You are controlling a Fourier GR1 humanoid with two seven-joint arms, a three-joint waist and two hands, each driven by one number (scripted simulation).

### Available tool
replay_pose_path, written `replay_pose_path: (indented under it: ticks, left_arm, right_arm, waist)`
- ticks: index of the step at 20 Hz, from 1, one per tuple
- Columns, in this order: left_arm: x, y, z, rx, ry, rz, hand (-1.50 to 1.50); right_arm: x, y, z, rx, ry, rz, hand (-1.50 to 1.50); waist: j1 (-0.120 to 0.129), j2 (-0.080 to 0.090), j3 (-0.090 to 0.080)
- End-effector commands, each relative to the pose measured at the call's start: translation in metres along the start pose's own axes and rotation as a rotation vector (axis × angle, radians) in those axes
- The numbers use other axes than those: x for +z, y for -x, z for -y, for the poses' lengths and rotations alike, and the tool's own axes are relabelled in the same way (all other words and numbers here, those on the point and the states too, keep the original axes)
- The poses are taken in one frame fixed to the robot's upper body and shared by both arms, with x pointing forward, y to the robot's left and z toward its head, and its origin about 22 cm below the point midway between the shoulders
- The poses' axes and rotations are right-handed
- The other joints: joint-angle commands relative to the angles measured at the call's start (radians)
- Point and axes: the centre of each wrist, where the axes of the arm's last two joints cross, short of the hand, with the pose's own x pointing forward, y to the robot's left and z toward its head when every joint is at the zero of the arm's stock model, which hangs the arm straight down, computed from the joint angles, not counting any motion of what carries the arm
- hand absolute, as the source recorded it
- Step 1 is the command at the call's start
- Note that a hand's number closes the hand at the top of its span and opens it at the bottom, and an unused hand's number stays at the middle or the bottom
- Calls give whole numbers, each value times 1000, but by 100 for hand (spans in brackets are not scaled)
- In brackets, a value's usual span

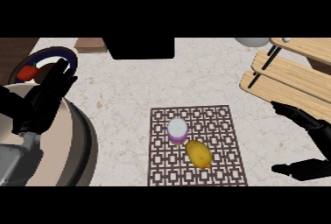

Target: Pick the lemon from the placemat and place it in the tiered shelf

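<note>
Right hand (304,144) shows at the view's right edge, fingers and thumb spread apart with nothing between them, set off the placemat (198,146) and well apart from the lemon (199,154). Left hand (48,98) rests at the left with fingers straight and raised, over the rim of a large beige round tray (77,144); it holds nothing. Lemon lies on the placemat's lower middle, tilted, its upper end touching or just beside a small purple container (177,130) with a white top. Tiered shelf (294,74) of pale wooden slats stands at the upper right; its visible slats carry nothing. At upper left a dark-rimmed plate (61,54) holds a red item (26,73), possibly a pepper, partly hidden by the left hand. A dark box (139,48) sits at the top centre. No readable writing or labels appear on any item.
</note>
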Motion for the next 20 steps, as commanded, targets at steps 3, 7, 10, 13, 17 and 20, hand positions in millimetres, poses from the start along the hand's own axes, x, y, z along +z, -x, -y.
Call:
replay_pose_path:
  ticks: [3, 7, 10, 13, 17, 20]
  left_arm:
    - [34, 83, 4, 33, -27, -365, 0]
    - [30, 78, -7, 25, -57, -354, 0]
    - [29, 80, 8, 31, -44, -346, 0]
    - [31, 85, 2, 36, -56, -362, 0]
    - [23, 75, -5, 35, -44, -347, 0]
    - [25, 77, 5, 15, -29, -347, 0]
  right_arm:
    - [-3, -28, -11, 95, -188, -41, -150]
    - [-5, -43, -18, 160, -187, -115, -150]
    - [-13, -61, -32, 205, -138, -143, -150]
    - [-18, -71, -37, 225, -101, -186, -150]
    - [-23, -82, -53, 299, -89, -261, -150]
    - [-29, -86, -64, 324, -110, -325, -150]
  waist:
    - [13, 22, -37]
    - [5, 21, -37]
    - [4, 23, -39]
    - [10, 25, -39]
    - [14, 29, -40]
    - [30, 31, -37]
